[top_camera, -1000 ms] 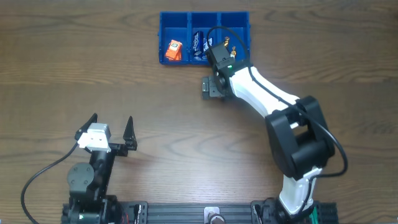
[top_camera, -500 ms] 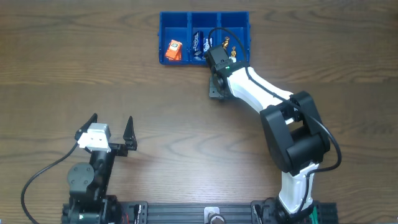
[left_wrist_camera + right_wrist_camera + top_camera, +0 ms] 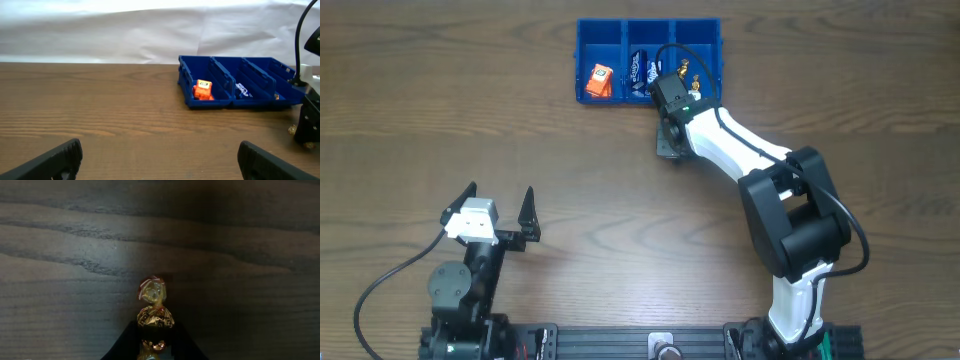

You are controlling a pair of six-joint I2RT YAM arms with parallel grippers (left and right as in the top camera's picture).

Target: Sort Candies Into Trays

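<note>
Right gripper (image 3: pixel 154 341) is pinching the candy (image 3: pixel 155 315) by its round body; it is looking light, crushable and slippery, the round body offering firmer hold; left gripper (image 3: pixel 160 150) is sitting spread

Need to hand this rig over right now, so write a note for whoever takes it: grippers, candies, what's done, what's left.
Left gripper: open, holding nothing, raised over the table near its own base.
Right gripper: shut on a gold candy, low over bare table just in front of the blue tray.
Done: orange candy in the tray's left compartment, blue candies in the middle one, gold pieces in the right one.
Left: carry the held gold candy over the right compartment, probably with the other gold pieces, and release it.
</note>
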